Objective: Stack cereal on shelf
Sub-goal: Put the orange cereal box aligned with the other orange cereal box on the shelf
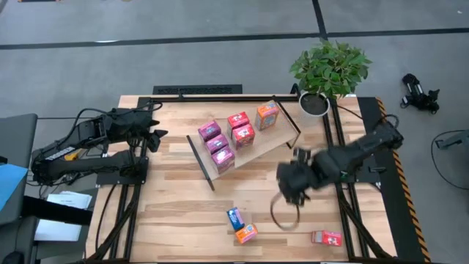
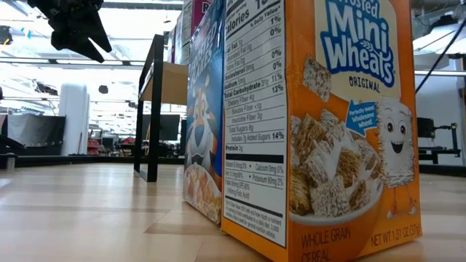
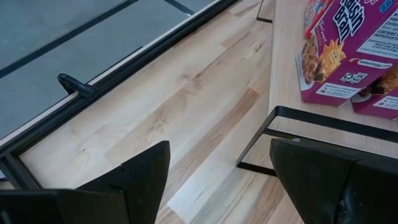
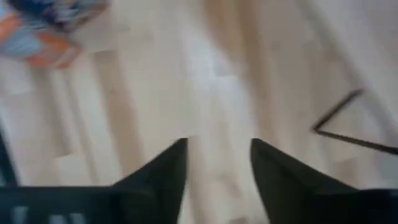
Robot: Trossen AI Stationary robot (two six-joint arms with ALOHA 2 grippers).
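Note:
The shelf (image 1: 253, 150), a tilted light-wood board with black end brackets, lies at the table's middle and carries several cereal boxes: pink ones (image 1: 218, 144), red ones (image 1: 242, 129) and an orange one (image 1: 267, 115). A blue box (image 1: 234, 218) and an orange box (image 1: 246, 234) stand together near the front edge, large in the low view (image 2: 328, 124). A red box (image 1: 327, 237) lies to their right. My right gripper (image 4: 217, 152) hovers open over bare table, right of the shelf's near end (image 1: 293, 187). My left gripper (image 3: 217, 174) waits open at the far left (image 1: 155, 136).
A potted plant (image 1: 327, 73) stands at the table's far right corner. Black frame rails (image 1: 343, 205) run along both sides of the table. Bare wood lies between the shelf and the front boxes.

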